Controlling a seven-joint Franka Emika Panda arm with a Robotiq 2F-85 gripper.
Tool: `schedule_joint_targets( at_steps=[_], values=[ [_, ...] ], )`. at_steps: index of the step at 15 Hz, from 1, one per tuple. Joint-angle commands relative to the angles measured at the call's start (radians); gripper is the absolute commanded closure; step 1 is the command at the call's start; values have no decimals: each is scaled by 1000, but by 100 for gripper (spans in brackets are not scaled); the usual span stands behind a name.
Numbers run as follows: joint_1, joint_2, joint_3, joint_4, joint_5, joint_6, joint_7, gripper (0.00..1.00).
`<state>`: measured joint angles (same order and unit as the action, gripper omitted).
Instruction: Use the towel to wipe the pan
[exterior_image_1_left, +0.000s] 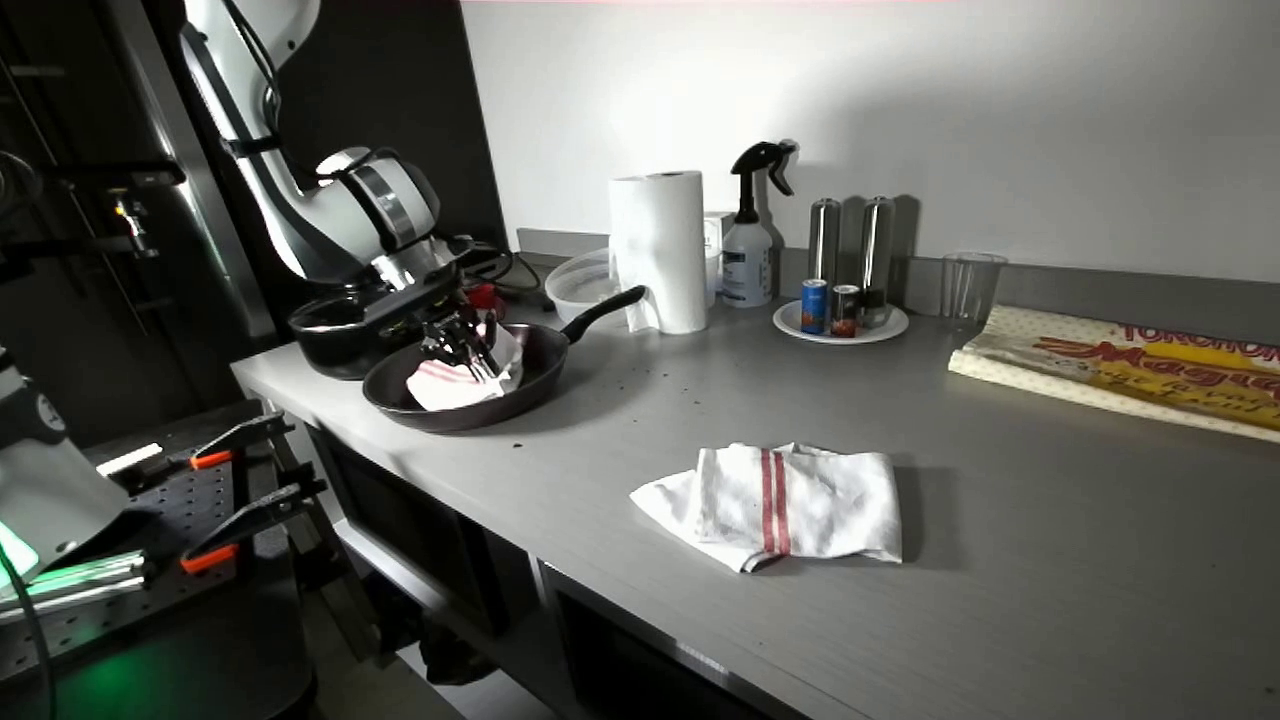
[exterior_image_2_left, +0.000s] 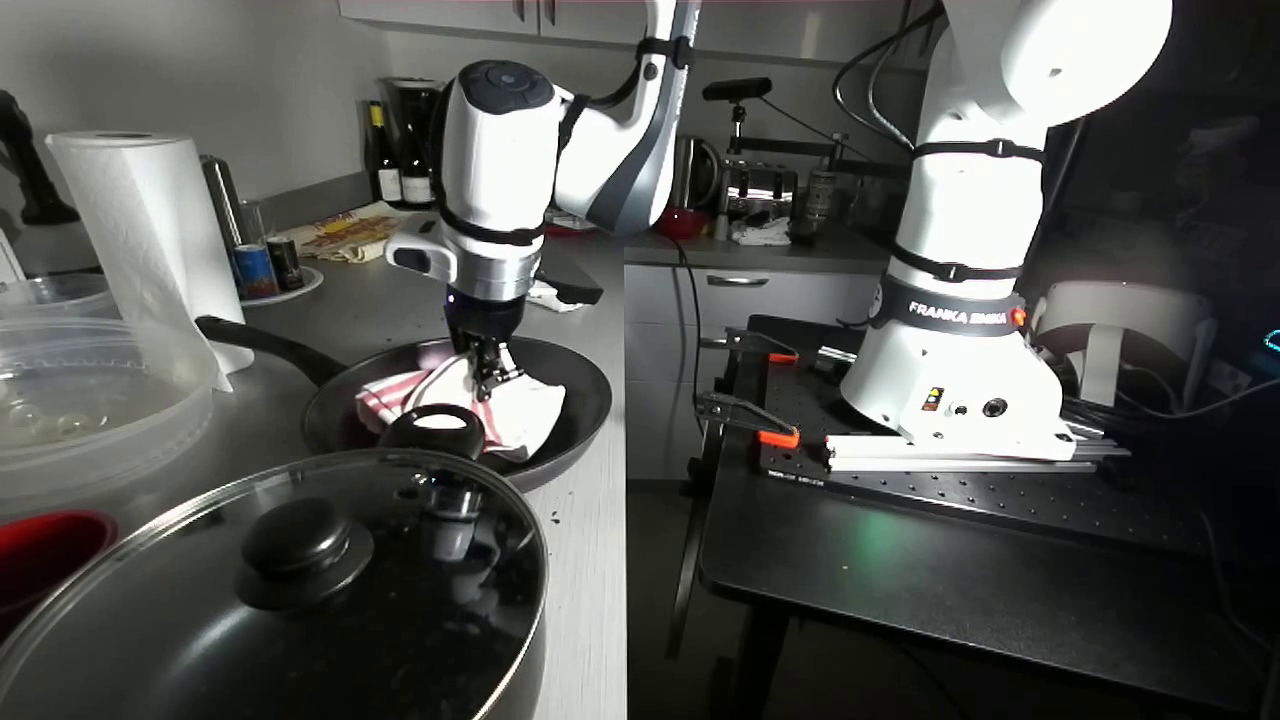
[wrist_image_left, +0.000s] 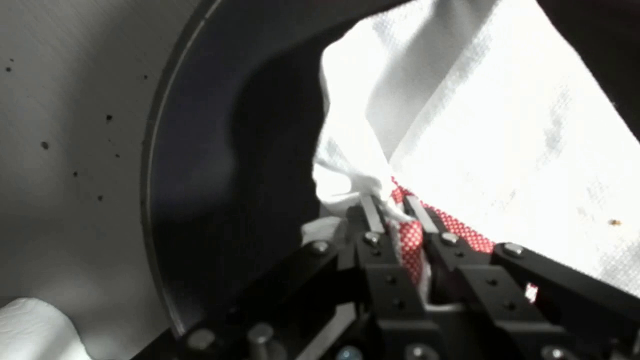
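In an exterior view we can read FRANKA EMIKA, in white, on the black band (exterior_image_2_left: 955, 313) of the robot base (exterior_image_2_left: 965, 375). A little yellow sticker (exterior_image_2_left: 933, 399) sits under it, but its marks are too small for us. In an exterior view we read TORCHON on the pack (exterior_image_1_left: 1130, 372), and below that a red word that starts with Mag. The words on the sprayer (exterior_image_1_left: 747, 265) and the board (exterior_image_2_left: 920, 491) are too tiny.

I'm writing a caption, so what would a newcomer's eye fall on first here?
Probably the white robot arm, its claw pinching a red-striped towel inside the dark pan. A second striped towel lies folded on the counter, and a white paper roll stands near the pan's handle.
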<state>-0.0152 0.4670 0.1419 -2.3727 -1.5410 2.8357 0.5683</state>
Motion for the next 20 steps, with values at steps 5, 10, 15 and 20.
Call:
schedule_joint_targets(
  at_steps=[5,10,15,20],
  values=[
    [-77,-232,-13,-128,26,108,49,96],
    [-160,-333,-40,-176,157,143,-21,96],
    [-262,-341,-65,-185,399,182,-189,96],
    [-327,-295,-56,-167,773,162,-452,96]
  ],
)
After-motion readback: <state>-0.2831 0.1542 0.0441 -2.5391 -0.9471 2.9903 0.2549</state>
